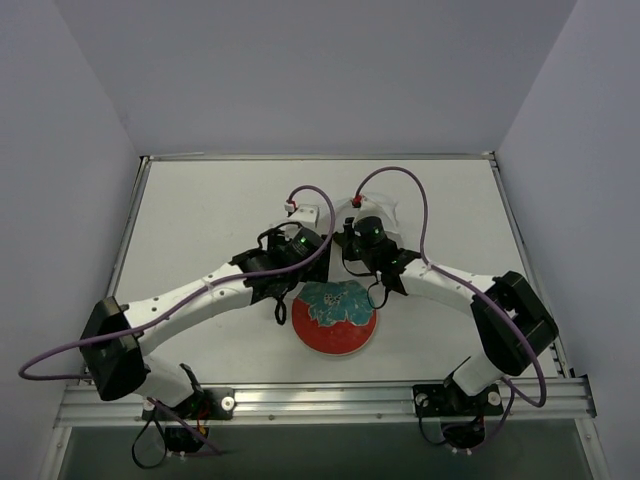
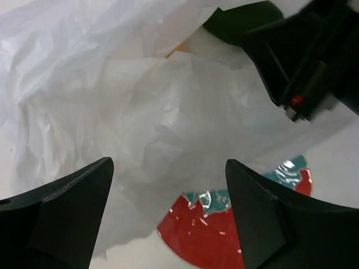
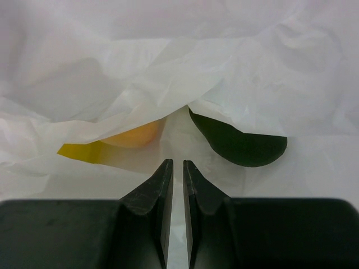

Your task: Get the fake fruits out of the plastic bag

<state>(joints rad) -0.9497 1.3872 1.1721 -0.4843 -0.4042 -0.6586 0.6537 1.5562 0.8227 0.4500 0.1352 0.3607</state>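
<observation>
Gripping state, left: the left gripper stands wide open with nothing between its fingers, hanging over the wrinkled film of the plastic bag.
Gripping state, right: the right gripper has its jaws drawn almost together, with only a thin slit between them. Its tips lie at the bag's film, and I cannot tell whether any film is pinched.
Plastic bag: whitish, translucent and crumpled, lying on the bench on the far side of the plate. In the left wrist view its near edge hides part of the plate's rim.
Fake fruits: these are in the bag, half under a fold of film. The orange-yellow fruit sits to the left and the dark green oval fruit to the right, apart from each other.
Yellow tip: a yellow tip shows just beside the orange-yellow fruit, and I cannot tell which fruit it belongs to.
Plate: red with a teal pattern, on the bench between the two arms.
Arms: both reach in toward the middle, with the grippers near each other at the bag.
</observation>
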